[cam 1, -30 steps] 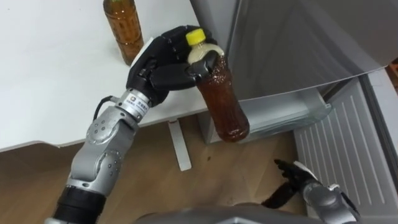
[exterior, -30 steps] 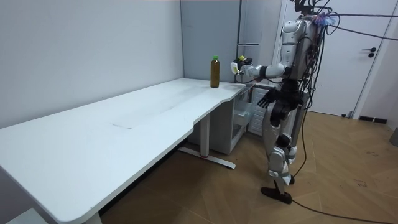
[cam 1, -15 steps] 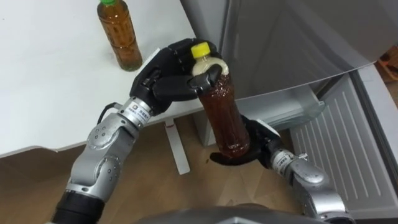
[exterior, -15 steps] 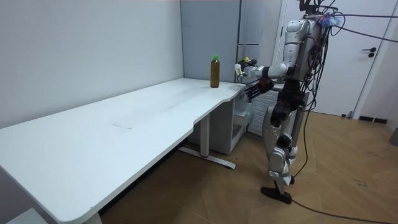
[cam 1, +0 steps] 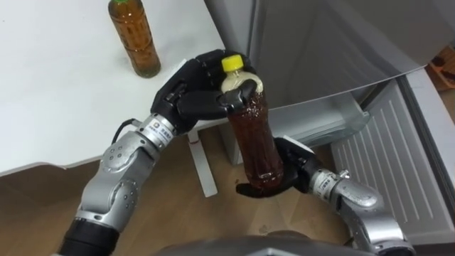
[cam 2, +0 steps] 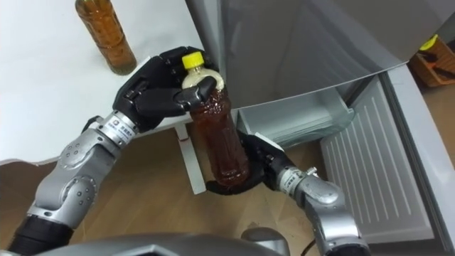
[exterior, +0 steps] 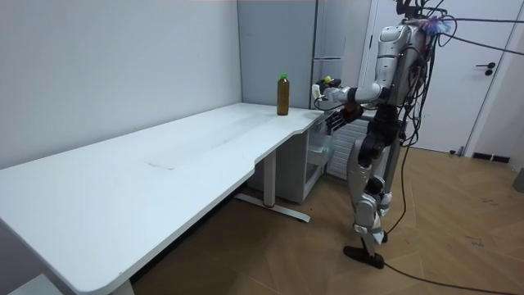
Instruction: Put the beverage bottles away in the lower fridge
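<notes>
I stand at the end of the white table [cam 1: 43, 107], facing the grey fridge [cam 1: 320, 50]. Its lower door [cam 1: 387, 171] is swung open to my right, with the ribbed inner side showing. A second bottle [cam 1: 134, 35] of brown drink stands upright on the table near the corner. I hold the other bottle [cam 1: 254, 139] in the air just off the table edge, in front of the fridge and nearly upright. My left hand [cam 1: 192, 96] is clenched around its neck and shoulder. My right hand [cam 1: 284, 171] cups its base from below, fingers open. Its yellow cap [cam 1: 231, 63] sticks up above my left fingers.
</notes>
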